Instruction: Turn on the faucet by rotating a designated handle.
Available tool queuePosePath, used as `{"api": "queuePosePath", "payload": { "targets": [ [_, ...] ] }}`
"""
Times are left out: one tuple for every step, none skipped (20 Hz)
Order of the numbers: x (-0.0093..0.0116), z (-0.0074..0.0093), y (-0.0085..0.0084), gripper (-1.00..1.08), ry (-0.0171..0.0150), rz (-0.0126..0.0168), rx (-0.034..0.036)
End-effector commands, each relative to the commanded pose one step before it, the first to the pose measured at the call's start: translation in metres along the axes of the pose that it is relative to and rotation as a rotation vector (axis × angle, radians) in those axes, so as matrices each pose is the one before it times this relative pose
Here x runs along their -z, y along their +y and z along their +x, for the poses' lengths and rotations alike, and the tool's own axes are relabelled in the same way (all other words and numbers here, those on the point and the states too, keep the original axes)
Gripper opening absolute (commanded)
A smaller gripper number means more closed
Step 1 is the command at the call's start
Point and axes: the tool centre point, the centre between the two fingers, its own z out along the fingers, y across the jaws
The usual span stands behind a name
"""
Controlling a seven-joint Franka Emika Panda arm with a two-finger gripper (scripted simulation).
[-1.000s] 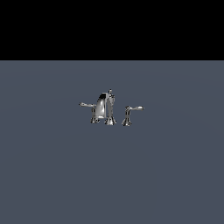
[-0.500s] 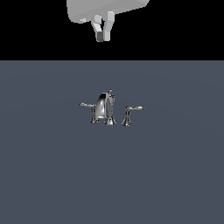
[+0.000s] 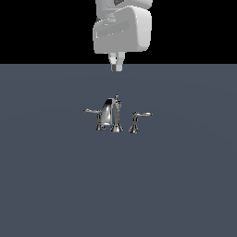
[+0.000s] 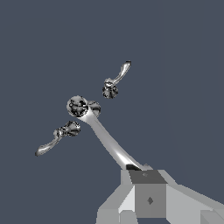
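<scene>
Your gripper is hanging well above the faucet, its fingers looking close together, though the view is too small to be sure. A second ago no arm was showing; it has since been dropping in from overhead, so the approach is only beginning. The handle you are after is standing apart from the faucet on the exterior view's right, untouched. Nothing is blocking the way down to it.
</scene>
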Motion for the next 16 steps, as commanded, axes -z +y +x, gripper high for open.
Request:
{"api": "queuePosePath", "payload": {
  "targets": [
    [-0.01644,0.01312,-0.00780,-1.00,-0.00131,-0.00065,-0.06534],
    [-0.00657,0.00530,-0.00316,-1.00,-0.00062,-0.00055,-0.02608],
    [-0.00661,0.00535,-0.00318,-1.00,-0.00059,-0.00058,-0.02627],
    [-0.00665,0.00540,-0.00320,-1.00,-0.00057,-0.00061,-0.02645],
    [-0.00669,0.00545,-0.00322,-1.00,-0.00054,-0.00063,-0.02666],
    [-0.00674,0.00551,-0.00324,-1.00,-0.00051,-0.00066,-0.02688],
    [-0.00679,0.00557,-0.00326,-1.00,-0.00049,-0.00068,-0.02711],
    [-0.00684,0.00563,-0.00329,-1.00,-0.00048,-0.00069,-0.02735],
    [-0.00689,0.00570,-0.00332,-1.00,-0.00046,-0.00070,-0.02760],
    [-0.00694,0.00577,-0.00335,-1.00,-0.00045,-0.00071,-0.02787],
    [-0.00699,0.00583,-0.00338,-1.00,-0.00045,-0.00071,-0.02813],
    [-0.00704,0.00590,-0.00341,-1.00,-0.00046,-0.00070,-0.02840],
    [-0.00709,0.00597,-0.00345,-1.00,-0.00048,-0.00069,-0.02868],
    [-0.00713,0.00604,-0.00349,-1.00,-0.00050,-0.00068,-0.02895],
    [-0.00715,0.00608,-0.00351,-1.00,-0.00052,-0.00066,-0.02912],
    [-0.00697,0.00596,-0.00344,-1.00,-0.00055,-0.00062,-0.02848]
  ]
}}
